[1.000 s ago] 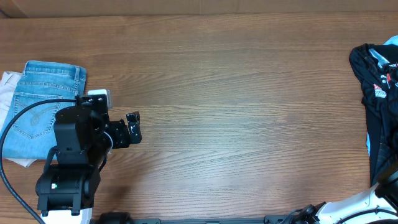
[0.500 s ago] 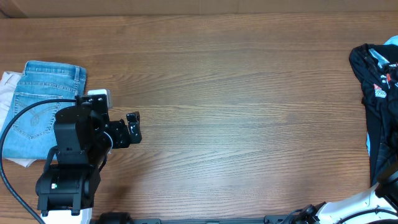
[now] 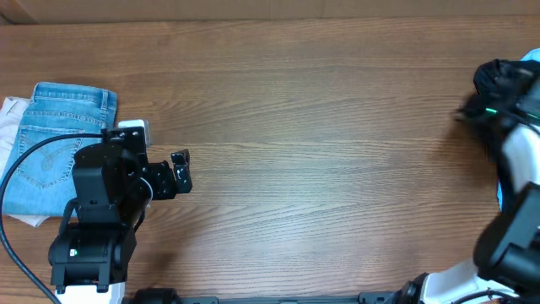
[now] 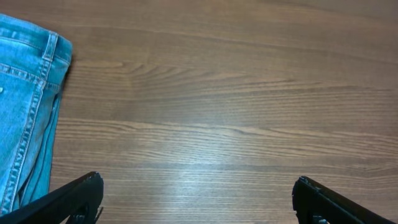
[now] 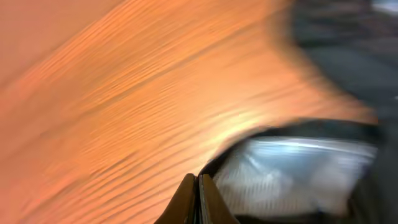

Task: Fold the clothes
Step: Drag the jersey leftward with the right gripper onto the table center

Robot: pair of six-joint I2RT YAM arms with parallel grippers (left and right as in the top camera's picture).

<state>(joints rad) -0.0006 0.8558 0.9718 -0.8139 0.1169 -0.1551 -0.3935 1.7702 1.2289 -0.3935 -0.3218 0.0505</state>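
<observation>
The black jersey lies at the table's far right. In the overhead view my right arm [image 3: 515, 160] covers most of it, and only a dark blurred part [image 3: 494, 76] shows. In the blurred right wrist view the jersey is dark fabric [image 5: 339, 74] with a pale grey-white patch [image 5: 292, 168]. My right gripper [image 5: 198, 193] has its fingers pressed together with a thin fold of cloth between them, right at the jersey's edge. My left gripper [image 3: 180, 171] is open and empty over bare wood, and its fingers also show wide apart in the left wrist view [image 4: 198, 190].
Folded light-blue jeans [image 3: 51, 152] lie at the far left on a white cloth [image 3: 10, 114], just behind the left arm; the jeans also show in the left wrist view [image 4: 25, 93]. The wooden table [image 3: 321, 160] stretches between the arms.
My right arm has swung up into view at the far right and now covers most of the jersey. The left arm has not moved.
</observation>
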